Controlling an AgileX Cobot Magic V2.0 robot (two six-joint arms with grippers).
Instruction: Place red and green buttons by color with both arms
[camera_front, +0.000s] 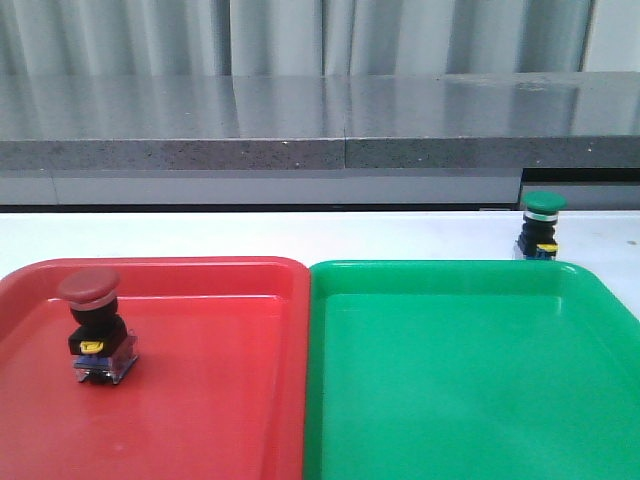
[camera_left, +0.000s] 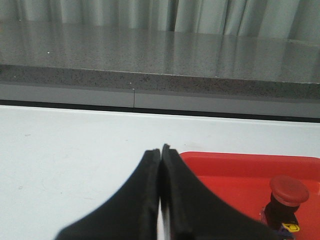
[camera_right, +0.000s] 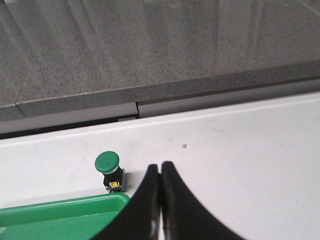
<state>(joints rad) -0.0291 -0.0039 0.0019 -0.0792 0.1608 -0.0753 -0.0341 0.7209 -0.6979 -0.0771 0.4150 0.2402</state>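
Observation:
The red button (camera_front: 92, 322) stands upright inside the red tray (camera_front: 220, 400), near its left side; it also shows in the left wrist view (camera_left: 286, 202). The green button (camera_front: 541, 226) stands upright on the white table just behind the green tray (camera_front: 470, 390); it also shows in the right wrist view (camera_right: 111, 171). My left gripper (camera_left: 161, 149) is shut and empty, over the table beside the red tray's corner. My right gripper (camera_right: 160, 165) is shut and empty, high above the table. Neither arm shows in the front view.
The two trays sit side by side and touch, the red tray (camera_left: 250, 170) on the left and the green tray (camera_right: 60, 215) on the right. A grey stone ledge (camera_front: 320, 125) runs along the far edge of the white table (camera_front: 250, 235).

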